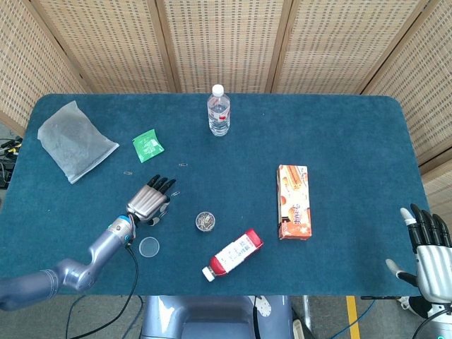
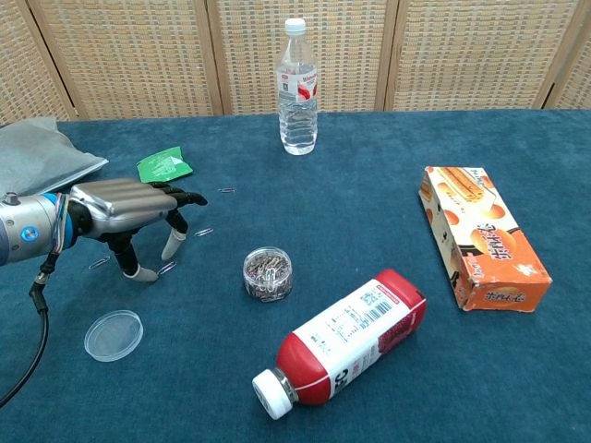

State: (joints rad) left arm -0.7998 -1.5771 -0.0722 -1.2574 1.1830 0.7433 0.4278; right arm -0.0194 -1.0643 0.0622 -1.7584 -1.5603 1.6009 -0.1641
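A loose paper clip (image 2: 166,269) lies on the blue table (image 2: 369,194), long axis slanting toward the jar of clips (image 2: 267,273). The left hand (image 2: 129,210) stands over it, fingers spread, thumb tip just beside it, nothing pinched. The right hand (image 1: 429,247) hangs well apart, fingers spread.

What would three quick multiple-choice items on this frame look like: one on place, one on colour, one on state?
1. Where is the small round jar of paper clips?
A. between the left hand and the lying red-and-white bottle
B. beside the upright water bottle
C. on the grey bag

2. What colour is the small packet near the left hand?
A. orange
B. green
C. white

3. How is the red-and-white bottle?
A. upright
B. held by the right hand
C. lying on its side, cap on

Answers: 
1 A, it sits right of the left hand and up-left of that bottle. 
2 B, plainly green on the blue table. 
3 C, it lies flat with its white cap toward the near edge.
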